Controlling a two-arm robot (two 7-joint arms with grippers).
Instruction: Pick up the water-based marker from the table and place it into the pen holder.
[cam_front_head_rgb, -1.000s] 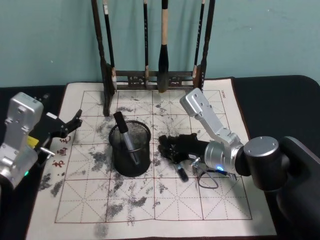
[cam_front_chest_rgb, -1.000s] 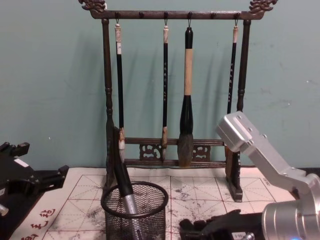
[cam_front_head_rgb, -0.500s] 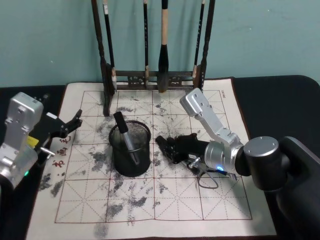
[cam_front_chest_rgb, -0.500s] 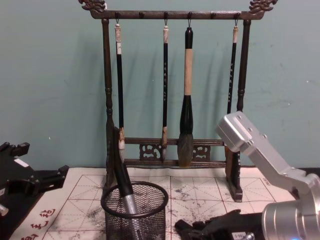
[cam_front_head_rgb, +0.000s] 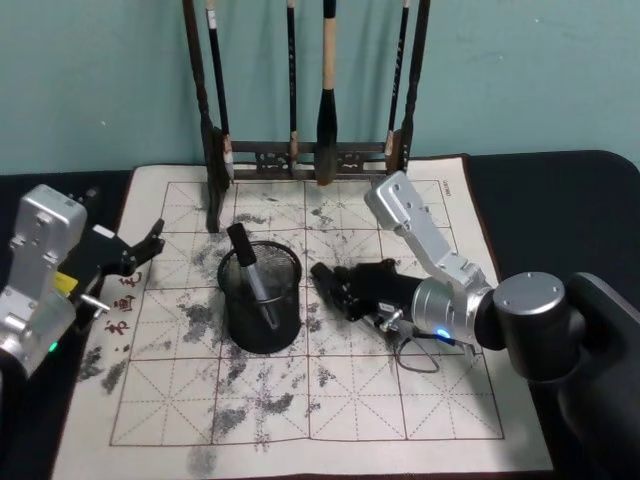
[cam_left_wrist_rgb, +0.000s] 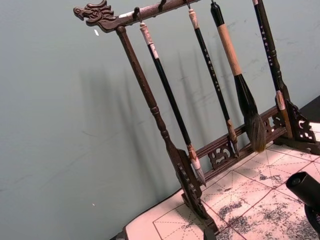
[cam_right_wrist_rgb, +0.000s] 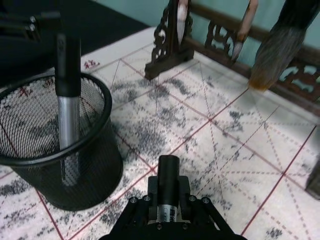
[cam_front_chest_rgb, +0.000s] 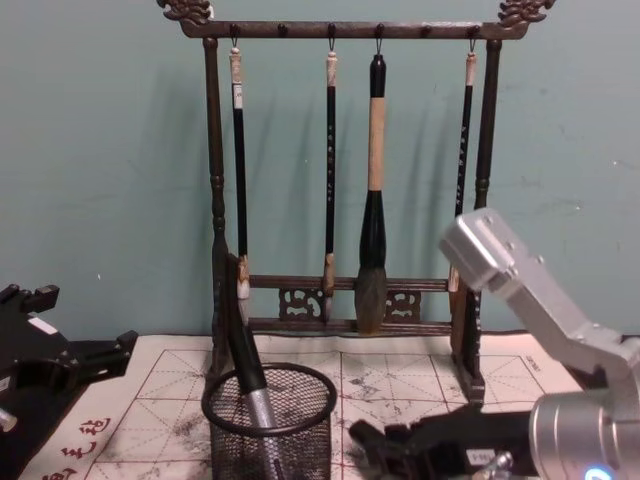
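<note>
Water-based marker (cam_right_wrist_rgb: 169, 176) gripped in right end effector (cam_front_head_rgb: 330, 283), near pen holder (cam_front_head_rgb: 262, 326) rim.

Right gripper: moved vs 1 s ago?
Yes. In the chest view the right gripper, shut on the water-based marker, has risen slightly and edged right.

Four brushes (cam_front_chest_rgb: 372, 240) hang from a dark wooden rack (cam_front_chest_rgb: 215, 200) before a teal wall (cam_front_chest_rgb: 100, 150).
</note>
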